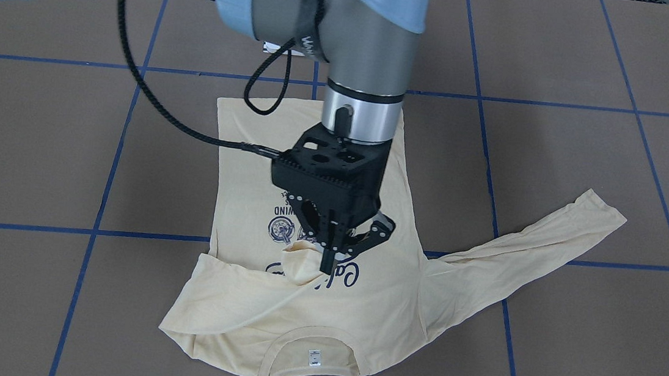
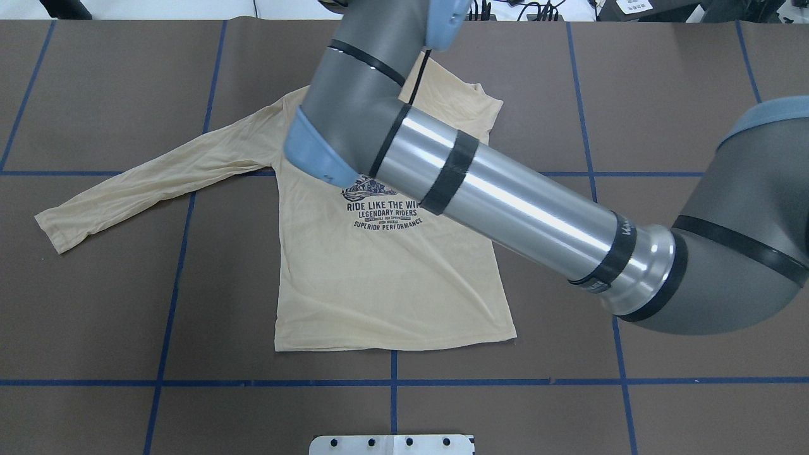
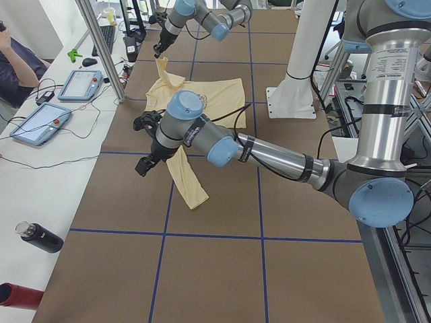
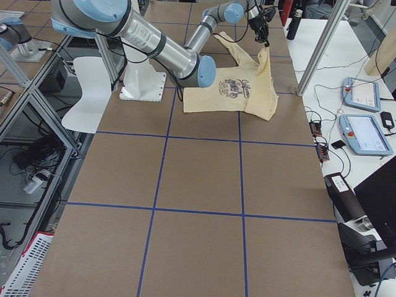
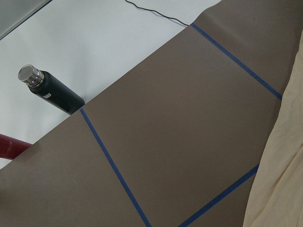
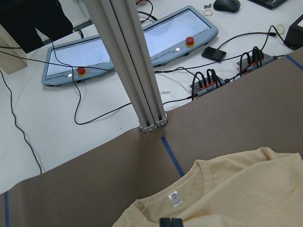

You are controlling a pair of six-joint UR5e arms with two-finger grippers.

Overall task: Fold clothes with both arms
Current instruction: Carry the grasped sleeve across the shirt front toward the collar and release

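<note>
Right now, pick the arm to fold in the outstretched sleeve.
Left, probably. The left claw hangs near the outstretched sleeve; the right claw is shut on the other sleeve.

Brown table with blue tape grid, cream T-shirt spread on it, print up.

Matt cloth T-shirt, matt paper-covered table, glossy metal right arm.
</note>
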